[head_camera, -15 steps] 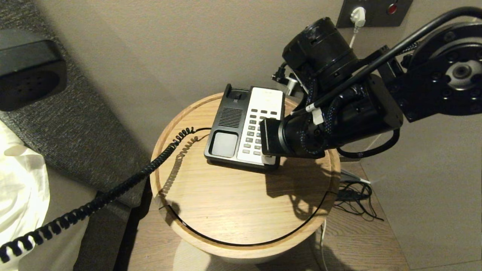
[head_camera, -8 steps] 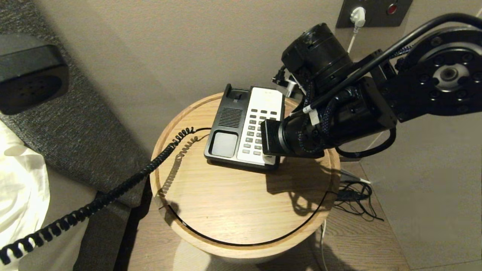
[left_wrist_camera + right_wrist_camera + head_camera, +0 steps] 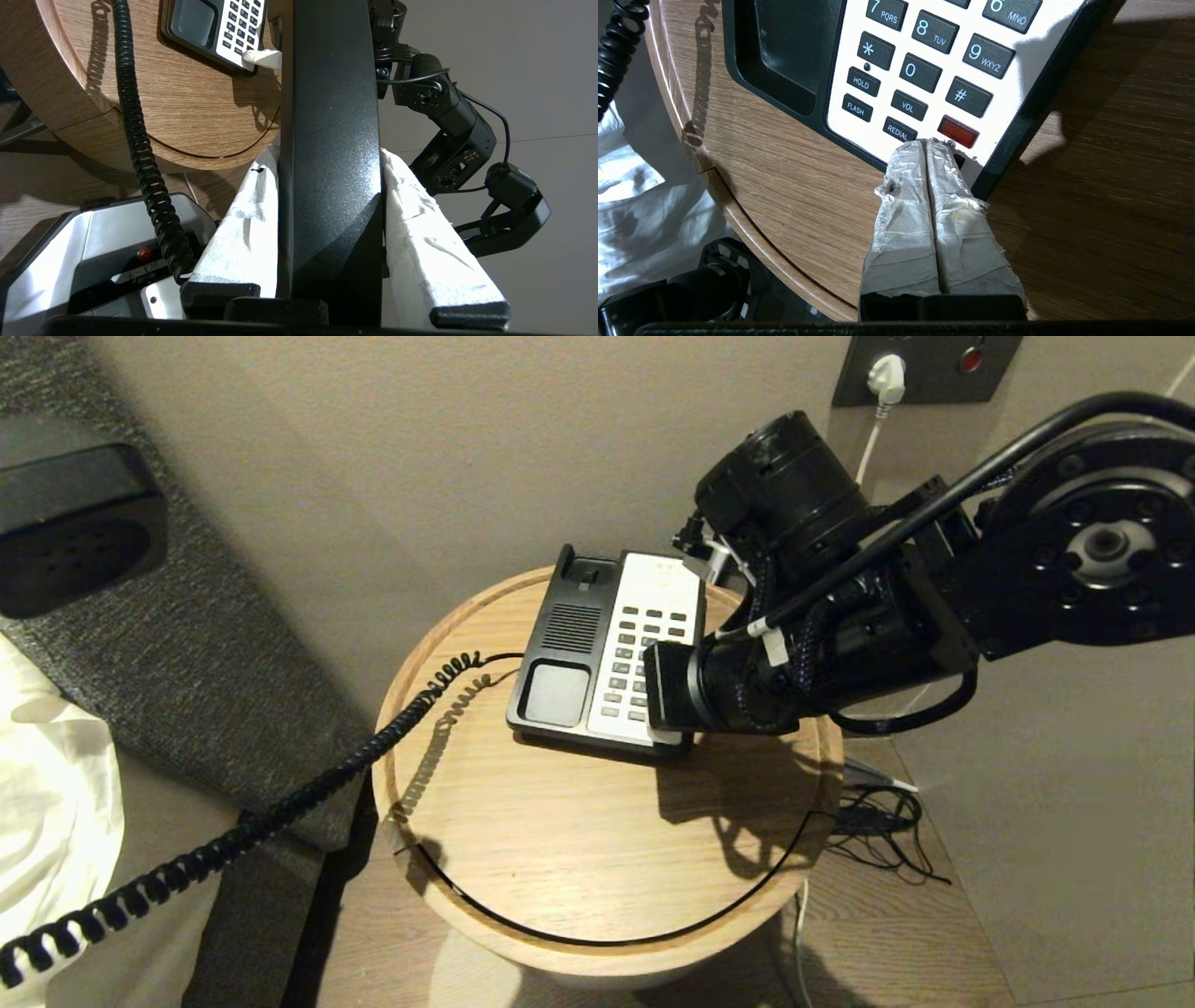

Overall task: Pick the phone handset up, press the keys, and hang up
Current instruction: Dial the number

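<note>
Right tool [image 3: 928, 145] pressed together, tips at keys [image 3: 920, 70]; left tool [image 3: 327, 186] clamped on phone handset [image 3: 329, 140].

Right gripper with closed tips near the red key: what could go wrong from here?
1. The closed right gripper sits between the grey REDIAL key and the small red key; it may press the wrong one.
2. The left gripper holds the long black plastic handset; its stretched black coiled cord could tug the phone base.

— Black phone handset [image 3: 329, 140], black coiled cord [image 3: 280, 812]; white, wrinkled wrap on left gripper [image 3: 329, 158] fingers [image 3: 420, 233].

— Beyond right gripper [image 3: 927, 142] tips: dark grey keys [image 3: 920, 72] with white lettering, one red, white faceplate. Below: light wood-grain table [image 3: 579, 840].
</note>
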